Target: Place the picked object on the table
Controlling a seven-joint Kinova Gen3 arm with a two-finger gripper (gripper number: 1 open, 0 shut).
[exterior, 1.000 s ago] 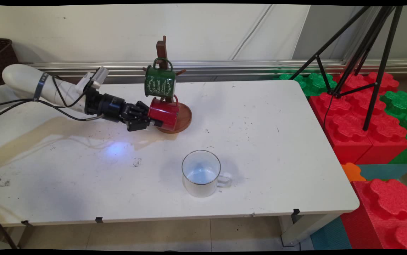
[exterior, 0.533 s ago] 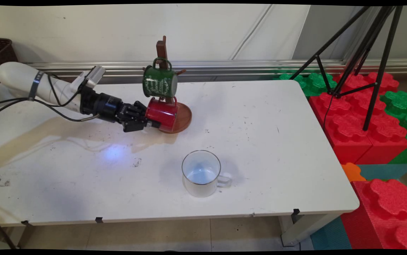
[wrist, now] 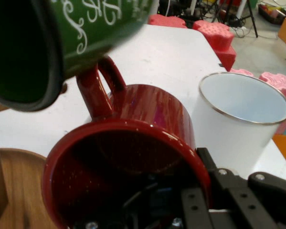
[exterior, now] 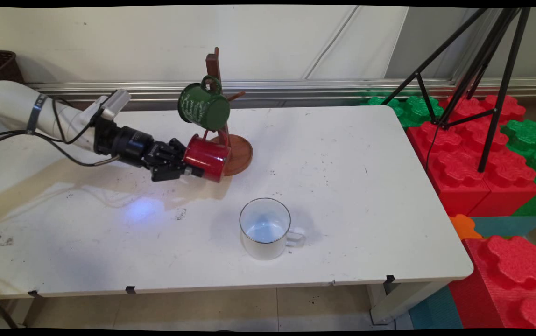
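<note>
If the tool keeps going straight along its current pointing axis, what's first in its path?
Beyond the red mug the tool holds by the rim, the wooden mug tree comes first: its round base and post lie directly right in the main view. The green mug hangs above that line. Depth is uncertain.

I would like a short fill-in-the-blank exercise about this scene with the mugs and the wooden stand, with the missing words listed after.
1. The gripper is shut on the rim of the ____ mug.
2. The green mug hangs by its handle from the wooden ____.
3. The mug that stands upright on the white table, apart from the stand, is ____ in colour.
4. The green mug hangs ____ the red one.

Missing words: red; mug stand; white; above
</note>
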